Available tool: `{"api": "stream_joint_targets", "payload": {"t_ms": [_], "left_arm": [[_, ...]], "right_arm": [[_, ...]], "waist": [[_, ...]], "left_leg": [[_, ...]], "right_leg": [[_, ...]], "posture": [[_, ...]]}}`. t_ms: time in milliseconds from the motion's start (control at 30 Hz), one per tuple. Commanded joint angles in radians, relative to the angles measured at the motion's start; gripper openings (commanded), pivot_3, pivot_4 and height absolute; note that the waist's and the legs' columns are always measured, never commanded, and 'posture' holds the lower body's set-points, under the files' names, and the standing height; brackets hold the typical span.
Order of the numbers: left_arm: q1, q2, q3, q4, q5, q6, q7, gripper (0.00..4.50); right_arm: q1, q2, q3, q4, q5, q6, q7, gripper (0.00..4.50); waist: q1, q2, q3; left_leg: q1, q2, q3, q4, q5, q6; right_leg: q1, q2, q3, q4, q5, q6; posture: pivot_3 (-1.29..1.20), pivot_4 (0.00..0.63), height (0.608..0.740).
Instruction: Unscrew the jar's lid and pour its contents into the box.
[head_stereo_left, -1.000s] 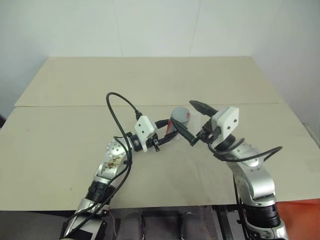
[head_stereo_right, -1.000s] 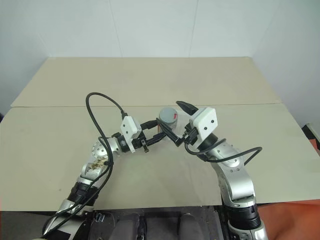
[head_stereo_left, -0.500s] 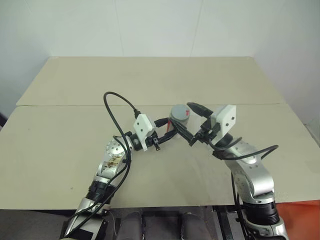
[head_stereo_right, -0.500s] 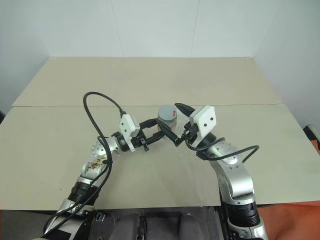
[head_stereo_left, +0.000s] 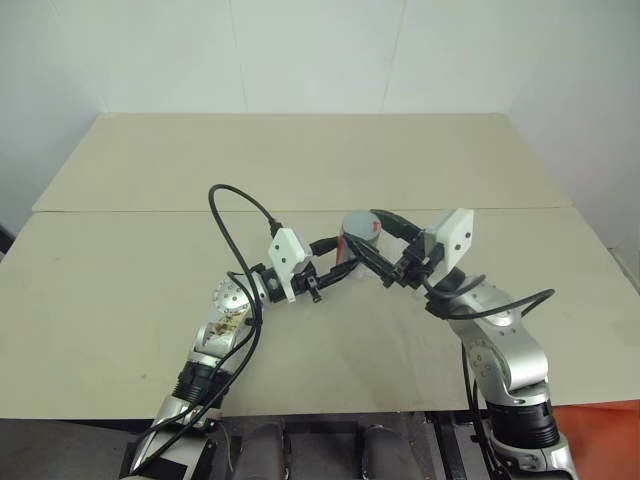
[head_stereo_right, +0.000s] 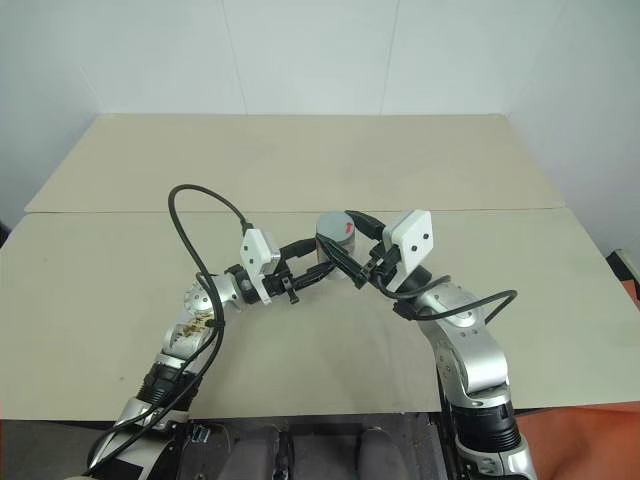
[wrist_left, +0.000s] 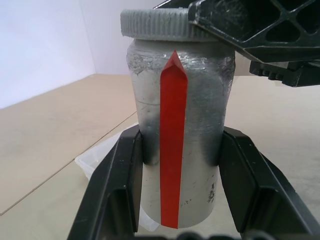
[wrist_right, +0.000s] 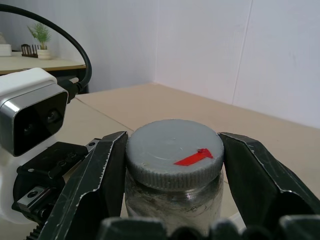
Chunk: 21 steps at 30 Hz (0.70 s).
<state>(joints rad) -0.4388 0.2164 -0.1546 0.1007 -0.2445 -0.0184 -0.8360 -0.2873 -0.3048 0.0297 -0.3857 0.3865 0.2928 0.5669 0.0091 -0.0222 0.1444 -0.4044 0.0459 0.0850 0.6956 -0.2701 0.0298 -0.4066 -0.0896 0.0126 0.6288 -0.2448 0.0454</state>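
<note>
The jar (wrist_left: 200, 100) stands upright above the table, its clouded wall marked with a long red stripe. My left gripper (head_stereo_left: 338, 262) is shut on the jar's body from the left, one finger (wrist_left: 125, 175) on each side. The grey ribbed lid (wrist_right: 172, 150), with a small red mark on top, sits on the jar. My right gripper (head_stereo_left: 372, 232) comes in from the right and is shut on the lid's rim. A corner of the clear box (wrist_left: 97, 160) lies on the table just behind and below the jar. The contents are hidden by the clouded wall.
The beige table (head_stereo_left: 150, 270) has a seam (head_stereo_left: 120, 211) running across it beyond the jar. A black cable (head_stereo_left: 228, 215) loops up from my left wrist. White walls close the far side and the right.
My right gripper's fingers, open around the lid before, have closed onto its rim. The left gripper and the jar have stayed where they were.
</note>
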Motion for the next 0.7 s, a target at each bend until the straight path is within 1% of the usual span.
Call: {"api": "stream_joint_targets", "payload": {"t_ms": [33,133,300,467,567,700], "left_arm": [[-0.016,-0.002,0.005,-0.039,-0.022,-0.001,-0.008,1.89],[-0.013,0.004,0.005,-0.045,-0.033,0.003,-0.026,1.89],[0.008,0.036,0.008,-0.079,-0.086,0.029,-0.096,1.89],[0.036,0.077,0.014,-0.130,-0.166,0.091,-0.185,1.89],[0.041,0.095,0.025,-0.160,-0.214,0.129,-0.220,1.89],[0.044,0.107,0.032,-0.179,-0.223,0.134,-0.237,1.89]], "right_arm": [[-0.006,-0.009,-0.010,-0.024,0.000,-0.023,0.002,2.80],[-0.006,-0.019,-0.006,-0.024,-0.001,-0.023,0.014,2.80],[-0.013,-0.085,0.011,0.004,0.003,-0.042,0.123,2.80],[-0.056,-0.157,0.014,0.049,0.043,-0.033,0.255,2.80],[-0.085,-0.211,0.005,0.087,0.100,-0.028,0.370,2.80],[-0.130,-0.256,-0.014,0.157,0.175,-0.017,0.485,2.80]], "waist": [[0.000,0.000,0.000],[0.000,0.000,0.000],[0.000,0.000,0.000],[-0.002,0.000,0.000],[-0.002,0.000,0.000],[0.001,0.000,0.000]], "left_leg": [[0.000,0.000,0.000,0.000,0.000,0.000],[0.000,0.000,0.000,0.000,0.000,0.000],[0.000,0.000,0.000,0.000,0.000,0.000],[0.000,0.000,0.000,0.000,0.000,0.000],[0.000,0.000,-0.001,0.000,0.000,0.000],[0.000,0.000,-0.001,0.000,0.000,0.000]], "right_leg": [[0.000,0.000,0.000,0.000,0.000,0.000],[0.000,0.000,0.000,0.000,0.000,0.000],[0.000,0.000,0.000,0.000,0.000,0.000],[0.000,0.000,0.000,0.000,0.000,0.000],[0.000,0.000,0.000,0.000,0.000,0.000],[0.001,0.000,0.000,0.000,0.000,0.000]], "posture": [[0.00,0.150,0.740],[0.00,0.150,0.740],[0.00,0.150,0.740],[0.00,0.150,0.740],[0.00,0.150,0.740],[0.00,0.150,0.740]]}}
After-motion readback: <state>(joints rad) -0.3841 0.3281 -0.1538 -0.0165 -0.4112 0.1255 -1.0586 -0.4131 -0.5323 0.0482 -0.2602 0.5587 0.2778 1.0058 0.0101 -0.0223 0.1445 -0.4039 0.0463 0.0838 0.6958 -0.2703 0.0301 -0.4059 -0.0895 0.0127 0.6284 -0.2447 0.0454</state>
